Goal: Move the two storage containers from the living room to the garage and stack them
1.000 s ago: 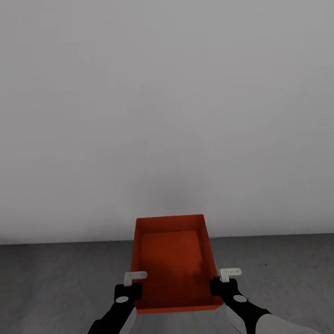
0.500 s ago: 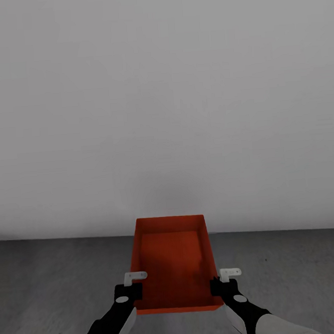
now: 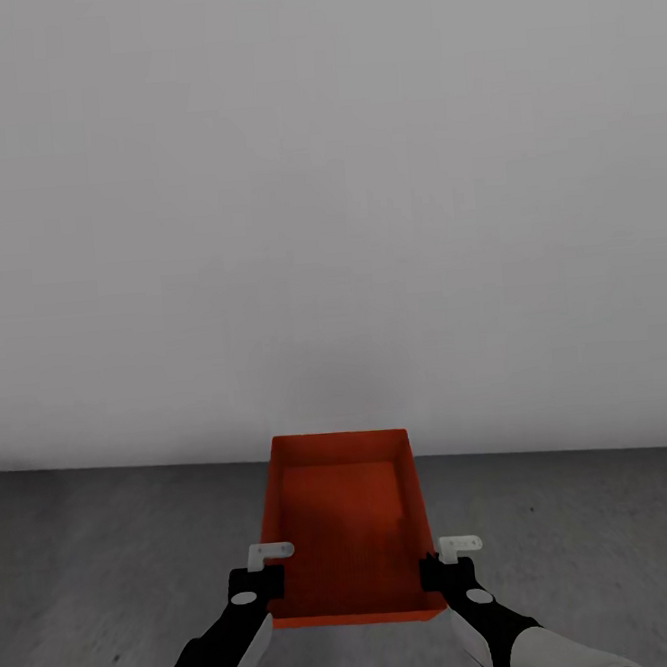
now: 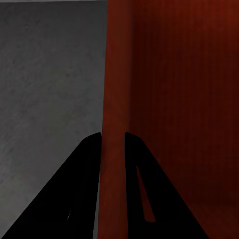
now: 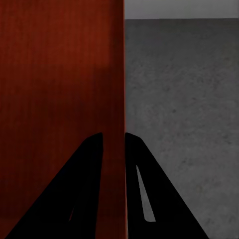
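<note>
I hold one red-orange storage container [image 3: 347, 533] in front of me, open top up and empty, above the dark grey concrete floor [image 3: 111, 562]. My left gripper [image 3: 265, 582] is shut on its left wall near the front corner. My right gripper [image 3: 433, 572] is shut on its right wall. In the left wrist view the black fingers [image 4: 84, 169] pinch the thin red wall [image 4: 114, 74]. The right wrist view shows the same grip on the other wall [image 5: 117, 74], with the fingers [image 5: 87, 169] on both sides of it. The second container and the living room are out of view.
A plain white-grey wall [image 3: 323, 194] of the garage rises straight ahead and meets the floor just beyond the container's far edge. Rough grey floor [image 5: 184, 89] spreads to both sides of the container [image 4: 50, 74].
The line where the wall meets the floor has crept upward in the head view, so the camera has moved. The container and both grippers keep the same place in the picture.
</note>
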Tool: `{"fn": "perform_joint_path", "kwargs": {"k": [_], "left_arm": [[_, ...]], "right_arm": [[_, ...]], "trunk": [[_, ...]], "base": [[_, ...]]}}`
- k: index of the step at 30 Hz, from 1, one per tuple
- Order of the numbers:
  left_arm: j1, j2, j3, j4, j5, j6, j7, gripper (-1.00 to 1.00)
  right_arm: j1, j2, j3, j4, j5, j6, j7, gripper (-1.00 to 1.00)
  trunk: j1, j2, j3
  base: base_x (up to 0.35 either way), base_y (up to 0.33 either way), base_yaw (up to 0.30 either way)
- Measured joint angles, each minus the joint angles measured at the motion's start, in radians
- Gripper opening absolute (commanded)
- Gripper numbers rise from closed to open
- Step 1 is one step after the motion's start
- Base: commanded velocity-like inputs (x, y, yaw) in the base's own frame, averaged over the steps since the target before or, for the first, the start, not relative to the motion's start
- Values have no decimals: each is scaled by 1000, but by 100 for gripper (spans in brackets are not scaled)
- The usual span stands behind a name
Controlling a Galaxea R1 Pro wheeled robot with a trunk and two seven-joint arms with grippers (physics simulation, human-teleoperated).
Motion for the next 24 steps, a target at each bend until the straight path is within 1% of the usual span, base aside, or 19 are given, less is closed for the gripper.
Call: {"fn": "perform_joint_path", "kwargs": {"k": [12,24], "left_arm": [[0,0,0,0,0,-1,0,-100],[0,0,1,-2,-2,-2,0,-100]], "right_arm": [[0,0,0,0,0,-1,0,-100],[0,0,-1,0,0,-5,0,-100]], "trunk": [[46,-84,-57],[46,-84,-76]], "base": [[0,0,0],[0,0,0]]}}
